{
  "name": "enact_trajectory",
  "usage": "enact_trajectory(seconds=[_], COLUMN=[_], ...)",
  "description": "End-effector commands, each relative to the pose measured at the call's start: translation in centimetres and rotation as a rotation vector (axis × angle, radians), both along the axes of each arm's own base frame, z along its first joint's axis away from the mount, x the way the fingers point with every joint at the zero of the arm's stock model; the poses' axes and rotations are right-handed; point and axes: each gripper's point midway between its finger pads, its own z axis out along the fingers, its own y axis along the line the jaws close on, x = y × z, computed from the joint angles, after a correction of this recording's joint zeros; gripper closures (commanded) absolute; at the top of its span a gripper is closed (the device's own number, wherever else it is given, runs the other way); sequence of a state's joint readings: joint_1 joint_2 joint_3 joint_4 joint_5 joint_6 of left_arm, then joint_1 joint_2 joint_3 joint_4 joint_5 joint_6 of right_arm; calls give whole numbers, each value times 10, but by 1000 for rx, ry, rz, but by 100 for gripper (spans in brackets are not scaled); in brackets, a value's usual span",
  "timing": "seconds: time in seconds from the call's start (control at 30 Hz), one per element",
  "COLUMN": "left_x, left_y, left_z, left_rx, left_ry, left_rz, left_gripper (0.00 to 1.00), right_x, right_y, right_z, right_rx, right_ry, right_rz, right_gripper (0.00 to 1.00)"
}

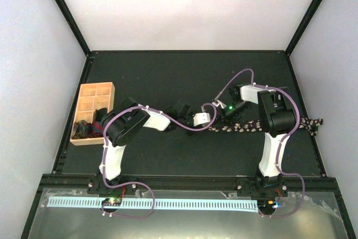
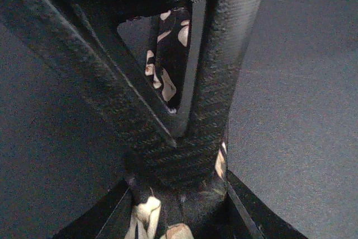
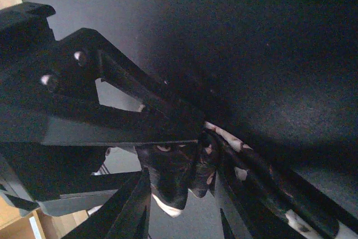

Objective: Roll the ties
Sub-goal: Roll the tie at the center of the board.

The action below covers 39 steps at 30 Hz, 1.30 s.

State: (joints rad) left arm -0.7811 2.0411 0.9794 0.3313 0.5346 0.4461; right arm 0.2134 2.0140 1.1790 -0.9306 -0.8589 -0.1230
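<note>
The left arm (image 1: 131,124) stretches low to the right; the right arm (image 1: 275,117) reaches far, then bends back left. The left gripper (image 2: 178,132) pinches the tie (image 1: 246,127), which runs from the middle of the table (image 1: 168,76) to its right edge. Whether the right gripper (image 3: 173,166) grips the folded end cannot be told.

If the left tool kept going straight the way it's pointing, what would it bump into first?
The speckled tie: its fabric sits right at the left tool's tips. Just past that, the right tool looks closest ahead. Depth is unclear, so it might press into the black table instead.
</note>
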Motion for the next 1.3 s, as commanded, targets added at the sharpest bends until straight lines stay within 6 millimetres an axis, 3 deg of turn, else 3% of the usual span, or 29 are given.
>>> enact_trajectory(seconds=[0.0, 0.1, 0.27, 0.5, 0.6, 0.7, 1.03, 1.27], left_x=[-11, -12, -8, -4, -2, -4, -5, -7], left_y=[20, 21, 24, 38, 38, 38, 17, 3], left_z=[-29, -30, -30, -17, -1, 15, 13, 3], left_rx=[120, 128, 136, 98, 34, -58, -187, -238], left_ry=[42, 43, 52, 73, 72, 71, 68, 49], left_rz=[5, 7, 34, 69, 86, 76, 37, 0], left_gripper=[65, 65, 65, 60, 39, 29, 25, 30], right_x=[13, 11, 6, 4, -1, -4, -6, -10], right_y=[7, 5, 0, -5, -7, -14, -22, -21], right_z=[12, 7, 2, -13, -21, -32, -50, -52], right_rx=[46, 33, -1, -38, -60, -112, -174, -194], right_ry=[-32, -25, -33, -73, -70, -84, -72, -32], right_rz=[-19, -11, 13, 23, 33, 35, 38, 67], right_gripper=[68, 75, 98, 98, 98, 98, 98, 98])
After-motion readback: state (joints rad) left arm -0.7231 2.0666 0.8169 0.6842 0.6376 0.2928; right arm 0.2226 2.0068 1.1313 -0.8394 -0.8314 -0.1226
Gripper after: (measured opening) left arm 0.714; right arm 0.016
